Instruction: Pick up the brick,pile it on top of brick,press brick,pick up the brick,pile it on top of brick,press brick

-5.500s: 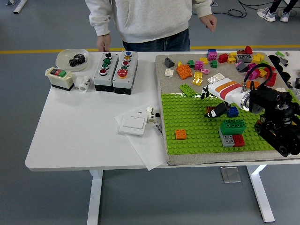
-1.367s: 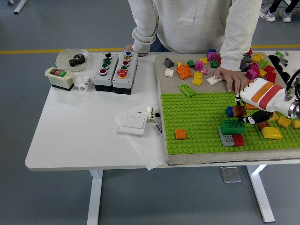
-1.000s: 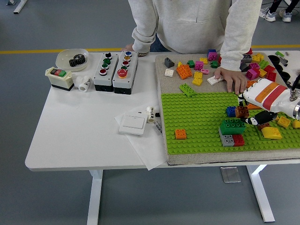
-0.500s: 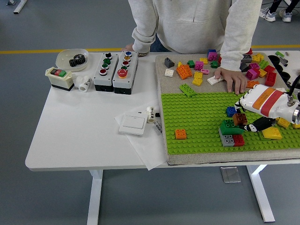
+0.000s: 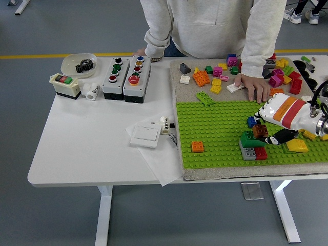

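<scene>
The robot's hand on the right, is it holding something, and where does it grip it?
The right hand holds a brown brick at its right end, setting it on the green brick.

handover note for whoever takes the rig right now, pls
Right hand: over the green baseplate, fingers closed on a brown brick just above the green brick; seating unclear.
Left hand: out of view.
Stack: green brick sits on the grey brick and red brick. Blue brick is just behind.
Person's hand rests flat on the mat among the loose bricks, close to the arm.
Left: seat and press brown, then pick, pile and press another.
</scene>
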Robot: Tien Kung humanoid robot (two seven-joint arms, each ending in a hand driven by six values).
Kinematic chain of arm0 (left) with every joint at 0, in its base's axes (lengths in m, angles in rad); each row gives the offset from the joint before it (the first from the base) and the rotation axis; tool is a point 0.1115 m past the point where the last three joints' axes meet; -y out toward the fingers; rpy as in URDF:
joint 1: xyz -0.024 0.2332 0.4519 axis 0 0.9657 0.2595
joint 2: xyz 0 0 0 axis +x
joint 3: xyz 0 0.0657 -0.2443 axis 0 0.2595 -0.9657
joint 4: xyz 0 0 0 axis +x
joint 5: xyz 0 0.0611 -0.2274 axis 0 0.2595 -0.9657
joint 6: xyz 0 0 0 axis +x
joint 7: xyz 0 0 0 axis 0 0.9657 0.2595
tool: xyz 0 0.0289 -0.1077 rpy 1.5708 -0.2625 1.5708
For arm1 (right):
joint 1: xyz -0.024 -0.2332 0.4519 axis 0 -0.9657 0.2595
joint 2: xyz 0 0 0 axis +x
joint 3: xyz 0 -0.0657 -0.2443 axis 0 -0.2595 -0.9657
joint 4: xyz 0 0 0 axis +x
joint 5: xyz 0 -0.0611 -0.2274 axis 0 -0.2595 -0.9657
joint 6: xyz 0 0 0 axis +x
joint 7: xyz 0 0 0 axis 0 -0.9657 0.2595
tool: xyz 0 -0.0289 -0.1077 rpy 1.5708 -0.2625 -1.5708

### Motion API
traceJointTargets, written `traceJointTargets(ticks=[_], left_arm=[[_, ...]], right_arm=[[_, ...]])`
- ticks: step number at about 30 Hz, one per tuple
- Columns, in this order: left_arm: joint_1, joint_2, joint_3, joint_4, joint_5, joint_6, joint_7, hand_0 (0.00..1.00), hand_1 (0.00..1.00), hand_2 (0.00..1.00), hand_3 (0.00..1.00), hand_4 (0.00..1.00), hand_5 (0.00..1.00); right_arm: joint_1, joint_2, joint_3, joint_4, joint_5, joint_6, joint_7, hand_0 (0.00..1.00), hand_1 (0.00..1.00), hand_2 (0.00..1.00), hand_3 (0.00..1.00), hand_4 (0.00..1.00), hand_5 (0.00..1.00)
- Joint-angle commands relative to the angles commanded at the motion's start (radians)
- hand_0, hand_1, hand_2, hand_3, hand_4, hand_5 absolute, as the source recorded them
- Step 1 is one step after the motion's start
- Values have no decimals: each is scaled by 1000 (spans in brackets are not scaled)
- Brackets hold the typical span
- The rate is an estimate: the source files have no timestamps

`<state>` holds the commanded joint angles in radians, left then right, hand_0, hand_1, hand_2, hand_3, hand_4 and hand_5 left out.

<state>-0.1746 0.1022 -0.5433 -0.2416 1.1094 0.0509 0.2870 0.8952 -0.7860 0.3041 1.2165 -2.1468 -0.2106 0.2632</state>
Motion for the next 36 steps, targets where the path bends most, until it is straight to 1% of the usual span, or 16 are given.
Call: traceJointTargets(ticks=[15,27,28,33,34,36], left_arm=[[-3,-1,-1,0,1,2,-1,757,734,729,597,662,591],[0,-2,-5,0,7,3,0,757,735,728,597,661,591],[0,-2,-5,0,7,3,0,757,735,728,597,661,592],[1,-2,-5,0,7,3,0,757,735,728,597,661,592],[1,-1,-5,0,7,3,0,757,734,727,596,660,590],[0,-1,-4,0,6,3,1,757,734,727,596,660,590]], right_arm=[[12,3,-29,-30,-12,-16,5,292,423,482,473,768,464],[14,8,-32,-39,-13,-14,9,291,426,486,473,774,461],[13,8,-32,-40,-13,-14,9,292,438,502,480,780,458],[13,8,-29,-45,-13,-13,11,292,438,502,480,780,458],[14,8,-28,-45,-13,-12,11,293,445,514,488,792,441],[13,8,-26,-47,-12,-11,12,293,445,514,488,792,441]])
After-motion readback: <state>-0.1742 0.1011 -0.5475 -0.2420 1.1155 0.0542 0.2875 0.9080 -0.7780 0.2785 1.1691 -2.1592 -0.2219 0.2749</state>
